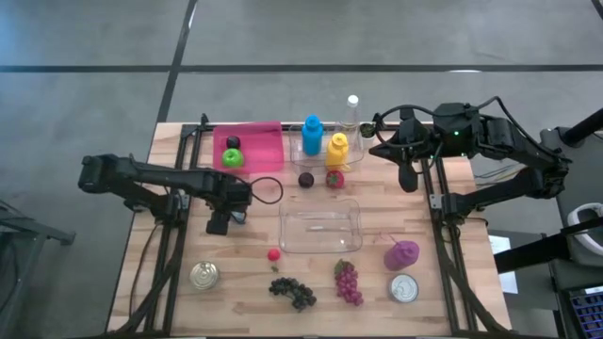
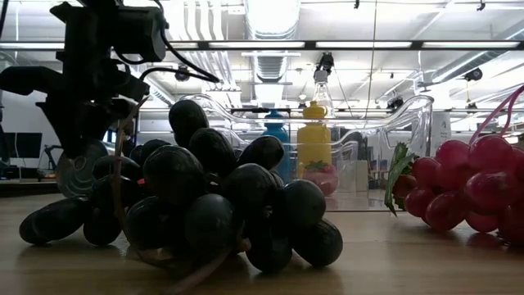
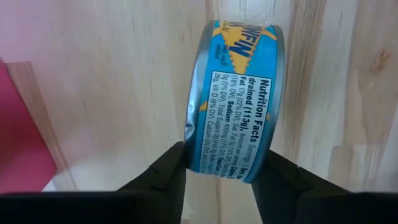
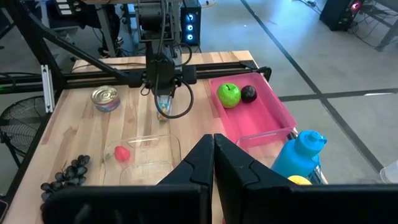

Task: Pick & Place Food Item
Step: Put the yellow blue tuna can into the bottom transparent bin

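A blue tuna can (image 3: 236, 106) with a nutrition label stands on edge between the fingers of my left gripper (image 3: 217, 160), which points straight down over the table's left middle (image 1: 223, 218). The low view shows the can's round face (image 2: 82, 172) behind the dark grapes (image 2: 213, 205). Whether the can's lower edge touches the wood, I cannot tell. My right gripper (image 4: 214, 149) is shut on nothing, raised above the far right corner (image 1: 407, 177). My left gripper pinches the can across its height, one finger (image 3: 163, 171) on each flat end, close to the rim (image 3: 224, 167) that faces up. The fingers come from above, pointing down. The can stays on edge, its round faces toward the table's near and far sides.
A clear container (image 1: 320, 229) lies at the centre. A pink tray (image 1: 259, 146) with a green apple (image 1: 232, 157) stands far left. Bottles (image 1: 325, 141) stand at the back. Two upright cans (image 1: 203, 275), a strawberry (image 1: 274, 254) and two grape bunches (image 1: 348, 282) fill the near side.
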Available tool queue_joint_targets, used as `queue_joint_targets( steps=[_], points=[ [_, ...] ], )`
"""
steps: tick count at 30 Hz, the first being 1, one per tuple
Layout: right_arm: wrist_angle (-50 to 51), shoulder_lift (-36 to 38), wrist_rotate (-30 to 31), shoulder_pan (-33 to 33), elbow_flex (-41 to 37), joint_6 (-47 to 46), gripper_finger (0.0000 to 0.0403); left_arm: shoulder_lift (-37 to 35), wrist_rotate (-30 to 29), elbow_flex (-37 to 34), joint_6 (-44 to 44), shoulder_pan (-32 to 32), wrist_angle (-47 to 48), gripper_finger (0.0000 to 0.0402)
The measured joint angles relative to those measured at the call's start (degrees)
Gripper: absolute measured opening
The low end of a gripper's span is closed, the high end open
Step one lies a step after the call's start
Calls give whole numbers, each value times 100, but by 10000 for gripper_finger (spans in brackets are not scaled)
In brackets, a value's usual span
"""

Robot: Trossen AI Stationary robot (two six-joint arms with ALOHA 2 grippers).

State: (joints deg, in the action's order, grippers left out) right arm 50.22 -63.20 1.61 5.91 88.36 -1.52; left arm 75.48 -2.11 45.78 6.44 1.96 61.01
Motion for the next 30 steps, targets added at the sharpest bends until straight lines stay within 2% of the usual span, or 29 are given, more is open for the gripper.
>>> queue_joint_targets(
  steps=[9, 15, 21, 30],
  points=[
    [0, 0, 2, -2, 0, 0, 8, 2, 2, -7, -2, -2, -19, 170],
    [0, 0, 2, 0, 0, 0, 8, 0, -2, -4, -7, -2, -15, 139],
    [0, 0, 2, -1, 0, 0, 8, 1, 4, 77, -107, -2, -11, 139],
    [1, 0, 2, -1, 0, 2, 8, -99, 2, 628, -481, 1, 50, 139]
  ],
)
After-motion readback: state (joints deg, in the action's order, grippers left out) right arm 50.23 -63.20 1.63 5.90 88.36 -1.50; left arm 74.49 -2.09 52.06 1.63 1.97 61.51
